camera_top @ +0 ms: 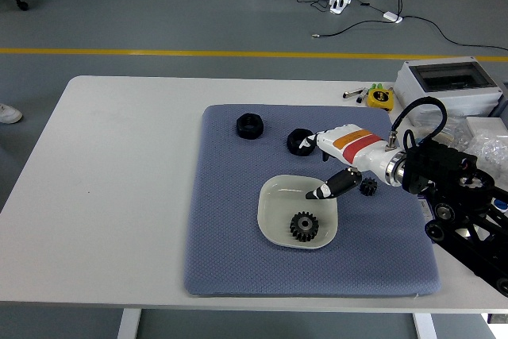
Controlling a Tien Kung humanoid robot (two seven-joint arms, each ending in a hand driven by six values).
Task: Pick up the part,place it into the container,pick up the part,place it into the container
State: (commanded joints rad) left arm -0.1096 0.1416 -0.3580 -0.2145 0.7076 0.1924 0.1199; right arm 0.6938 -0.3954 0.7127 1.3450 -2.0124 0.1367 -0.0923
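A black gear (302,226) lies in the white bowl (274,200) on the blue mat, with nothing touching it. My right hand (316,166), white with an orange and red stripe, hovers over the bowl's far right rim. It is open and empty, fingers spread, the dark thumb (327,190) pointing down over the bowl. Two black nuts (249,125) (298,141) sit at the mat's far side, the second just beside my fingertips. A small black gear-like part (367,186) lies right of the bowl under my wrist. The left arm is out of view.
The blue mat (230,228) covers the table's middle and right. A grey box (448,89), a yellow tape measure (381,98) and clear bags of small parts (484,148) crowd the far right. A cable loops above my right forearm (444,176).
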